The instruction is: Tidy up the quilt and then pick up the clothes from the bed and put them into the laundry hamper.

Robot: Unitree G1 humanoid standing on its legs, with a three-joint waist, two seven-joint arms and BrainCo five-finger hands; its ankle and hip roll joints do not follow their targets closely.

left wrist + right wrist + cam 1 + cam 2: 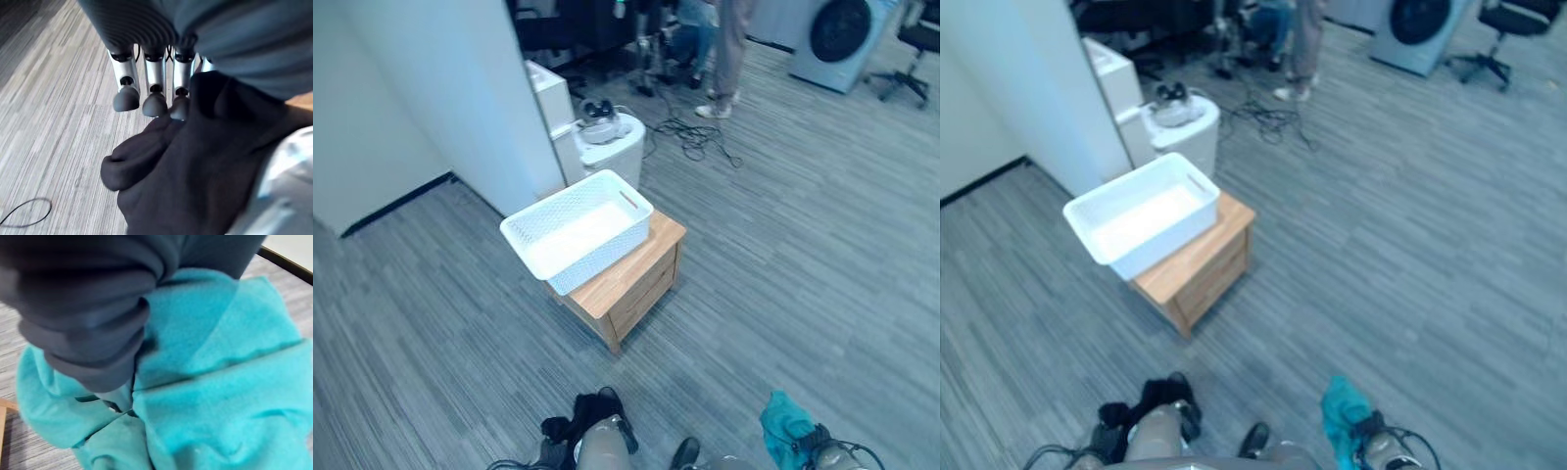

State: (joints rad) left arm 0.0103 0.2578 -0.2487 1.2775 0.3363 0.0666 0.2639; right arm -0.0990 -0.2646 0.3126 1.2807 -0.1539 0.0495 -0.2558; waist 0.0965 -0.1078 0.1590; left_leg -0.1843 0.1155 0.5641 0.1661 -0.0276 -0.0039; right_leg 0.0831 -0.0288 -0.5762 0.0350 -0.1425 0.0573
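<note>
Low down, left hand [146,93] fingers curled against black garment [195,171], right hand [822,452] buried in teal cloth [220,396], grip unclear

hamper [578,230] on bedside cabinet [631,274], bin [612,147] behind, washing machine [842,34] far right

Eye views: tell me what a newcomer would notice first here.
A white laundry hamper stands empty on a small wooden cabinet in the middle of the grey floor, beside a white partition wall. At the bottom edge nearest the camera, the left hand carries a black garment and the right hand carries a turquoise garment, neither yet over the hamper. A person's legs stand at the far end of the room.
</note>
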